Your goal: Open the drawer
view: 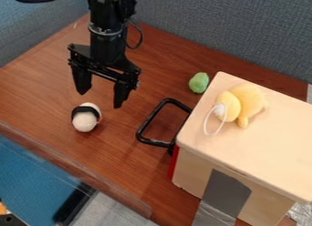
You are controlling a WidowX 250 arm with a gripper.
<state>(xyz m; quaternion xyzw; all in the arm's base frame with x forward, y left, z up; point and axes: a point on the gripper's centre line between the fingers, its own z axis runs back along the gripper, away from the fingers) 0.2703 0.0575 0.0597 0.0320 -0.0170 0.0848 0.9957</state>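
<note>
In the camera view, we see the gripper (101, 97) hanging over the wooden table (43, 79), its two fingers spread well apart with nothing between them. Our drawer (174, 162) is at the left side of the pale cabinet (268, 147), where a red edge shows and the black loop handle (155, 142) sticks out towards us; we judge it shut, or nearly so. The handle is off to one side of the fingers, so our first worry is reach: if we come down short or tilted, a fingertip could land on the bar and shove the drawer inward instead of hooking it. The loop slants, so a pull not squared to the cabinet might jam the drawer or slip off the bar. The tape (226, 191) on the front may be what holds the cabinet down; should it give, we would drag the whole box. A hard jerk could also topple the yellow plush toy (247, 100) from the top. Lower down, the white ball-like toy (85, 119) with its black band could be knocked or pinned as we pull back, while the green toy (199, 83) sits close enough to the handle's far end to be bumped.
</note>
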